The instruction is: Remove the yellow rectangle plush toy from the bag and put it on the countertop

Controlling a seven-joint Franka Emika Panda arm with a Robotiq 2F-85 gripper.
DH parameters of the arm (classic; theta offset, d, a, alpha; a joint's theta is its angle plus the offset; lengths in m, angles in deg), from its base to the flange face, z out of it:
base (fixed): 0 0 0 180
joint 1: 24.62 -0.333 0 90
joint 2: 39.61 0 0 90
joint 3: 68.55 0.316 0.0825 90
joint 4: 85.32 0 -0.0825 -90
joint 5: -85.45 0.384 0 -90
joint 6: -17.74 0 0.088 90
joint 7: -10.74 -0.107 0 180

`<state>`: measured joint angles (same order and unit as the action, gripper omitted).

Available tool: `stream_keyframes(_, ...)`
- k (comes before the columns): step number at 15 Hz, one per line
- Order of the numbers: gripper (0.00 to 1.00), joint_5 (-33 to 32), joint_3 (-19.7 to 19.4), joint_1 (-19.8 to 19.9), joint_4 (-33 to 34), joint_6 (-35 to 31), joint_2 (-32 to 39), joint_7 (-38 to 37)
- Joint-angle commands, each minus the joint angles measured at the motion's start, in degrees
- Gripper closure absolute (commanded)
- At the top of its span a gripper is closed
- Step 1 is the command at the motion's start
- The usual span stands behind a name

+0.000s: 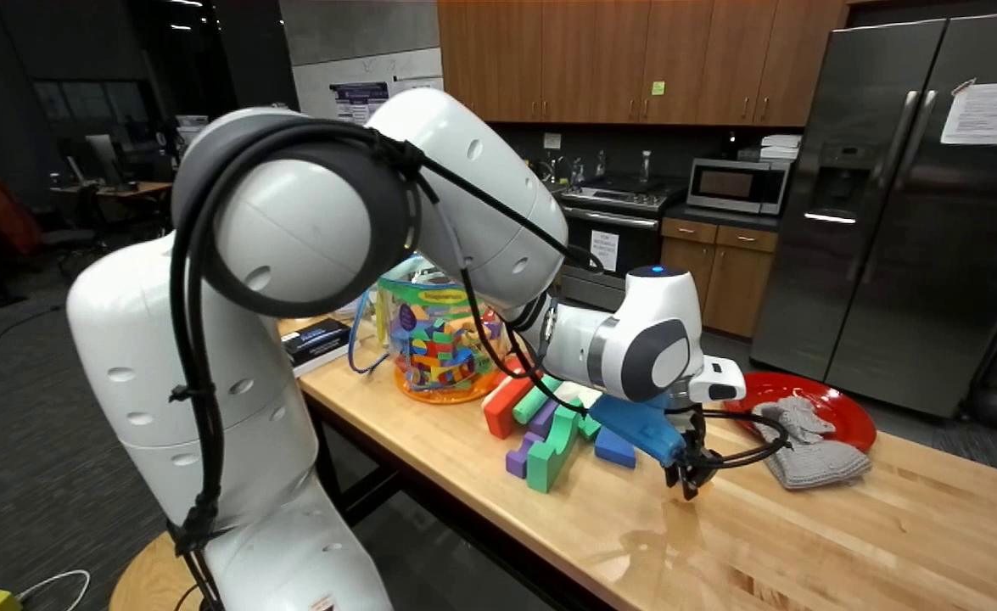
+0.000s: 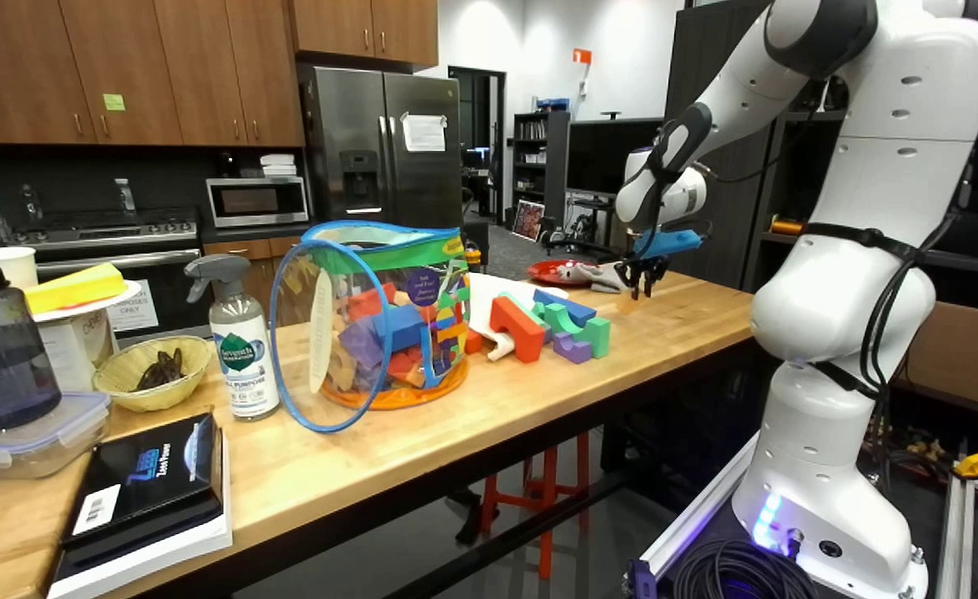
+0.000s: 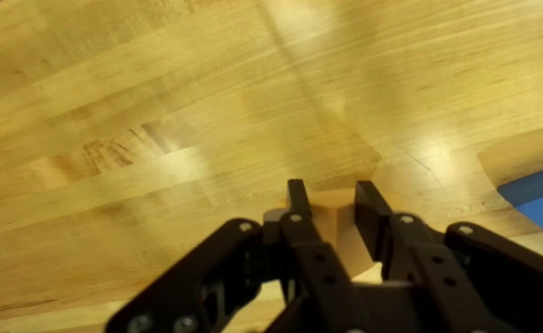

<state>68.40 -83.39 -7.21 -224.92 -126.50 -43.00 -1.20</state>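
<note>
Both finger pads (image 3: 368, 208) of my gripper (image 3: 331, 186) press in on the yellow rectangle plush toy (image 3: 345, 238), which looks orange-tan and blurred in the wrist view. In an exterior view a bit of the toy (image 2: 627, 305) shows just under the black fingertips; in an exterior view the gripper (image 1: 683, 487) mostly hides it. The toy is low over the wooden countertop (image 1: 812, 543); whether it touches the wood I cannot tell. The see-through bag (image 2: 422, 259), full of coloured blocks, stands well away from the gripper with its blue-rimmed lid hanging down.
Between bag and gripper lie loose blocks, among them a green one (image 1: 551, 450), a red one (image 2: 515, 329) and a blue one (image 1: 614, 447). Beyond the gripper, a red bowl (image 1: 854, 416) holds a grey cloth (image 1: 816, 462). A spray bottle (image 2: 243, 358) stands beside the bag.
</note>
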Motion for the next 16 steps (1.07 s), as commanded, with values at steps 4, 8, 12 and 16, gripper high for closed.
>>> stream_keyframes(4,0.92,5.22,-1.75,0.1,6.3,-0.01,6.48,6.56)
stream_keyframes(8,0.92,4.64,-2.3,0.05,7.84,0.07,7.73,5.81)
stream_keyframes(12,0.74,3.32,-2.62,-0.17,9.23,1.33,8.47,5.01)
stream_keyframes(16,0.66,3.76,-2.52,-0.38,8.63,0.67,8.12,4.96)
